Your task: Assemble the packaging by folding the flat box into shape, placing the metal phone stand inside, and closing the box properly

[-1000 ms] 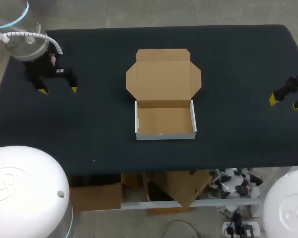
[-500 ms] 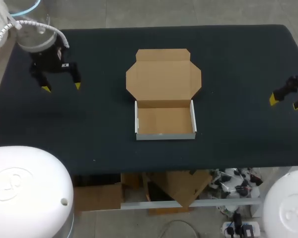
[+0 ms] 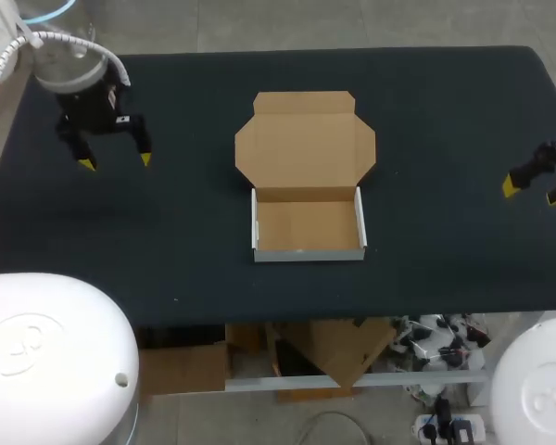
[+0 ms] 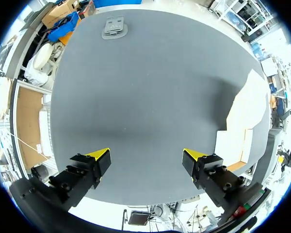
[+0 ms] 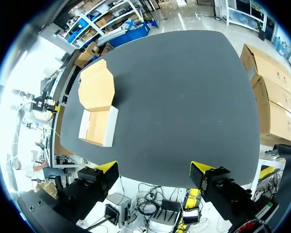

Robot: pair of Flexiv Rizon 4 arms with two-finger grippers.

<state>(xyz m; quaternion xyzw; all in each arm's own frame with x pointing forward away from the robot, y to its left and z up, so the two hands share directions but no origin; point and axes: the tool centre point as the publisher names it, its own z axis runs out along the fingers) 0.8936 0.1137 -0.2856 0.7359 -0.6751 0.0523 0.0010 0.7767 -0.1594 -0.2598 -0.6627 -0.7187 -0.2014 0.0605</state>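
While the dark counter [image 3: 195,241] fills most of the head view, the cardboard box [image 3: 306,148] lies at the centre of the frame, well apart from both tools. The left tool [image 3: 116,162] hangs over the counter at the upper left of the frame. The right tool [image 3: 536,191] hangs at the right edge, about level with the box. Both are released, their yellow-tipped fingers spread wide with nothing between them.

The box is half formed. Its tray [image 3: 308,225] stands with white outer walls and a bare brown floor. Its lid [image 3: 306,139] lies flat and open on the counter, brown, with angled corners and a narrow flap at its far end. The box's long axis runs up and down the frame, with the lid toward the top and the tray toward the bottom.

In the left wrist view, the box [image 4: 242,121] sits ahead of the left tool [image 4: 146,156] and off to one side. The grey metal phone stand [image 4: 114,26] lies far ahead, near the counter's far edge. In the right wrist view, the box [image 5: 98,107] lies ahead of the right tool [image 5: 154,168], off to one side.
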